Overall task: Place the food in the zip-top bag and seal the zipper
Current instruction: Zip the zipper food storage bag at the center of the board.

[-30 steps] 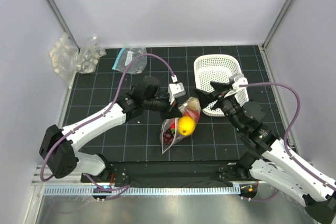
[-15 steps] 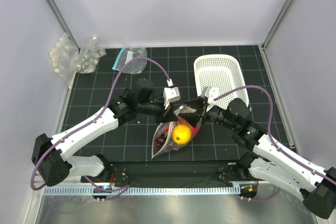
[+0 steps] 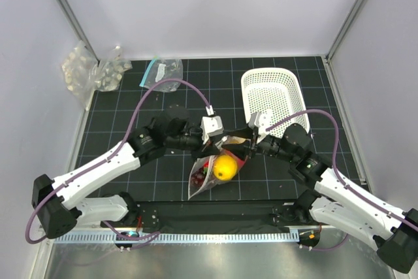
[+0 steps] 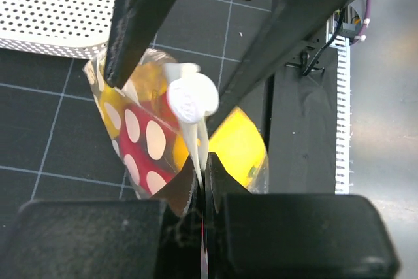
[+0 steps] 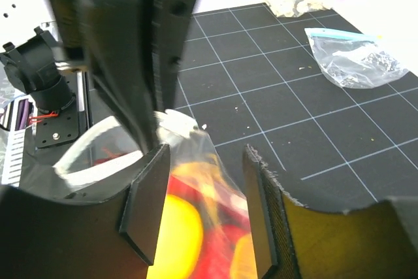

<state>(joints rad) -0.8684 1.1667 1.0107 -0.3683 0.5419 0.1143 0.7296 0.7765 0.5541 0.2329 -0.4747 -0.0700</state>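
The zip-top bag hangs just above the mat, its mouth at the top. Inside show a round yellow fruit, a red fruit and dark grapes. My left gripper is shut on the bag's pale rim, with the yellow fruit and the white-spotted red fruit below it. My right gripper is open. Its fingers stand either side of the bag's upper edge, close to the left gripper, above the yellow fruit. The banana and chili are not clearly seen.
A white basket stands at the back right, close behind my right arm. A clear bag with a teal strip and bumpy clear packs lie at the back left. Both arms' purple cables arch over the mat.
My right gripper has left the basket and come left to the bag's mouth, open around its edge. My left gripper has shifted slightly left and nearer with the bag.
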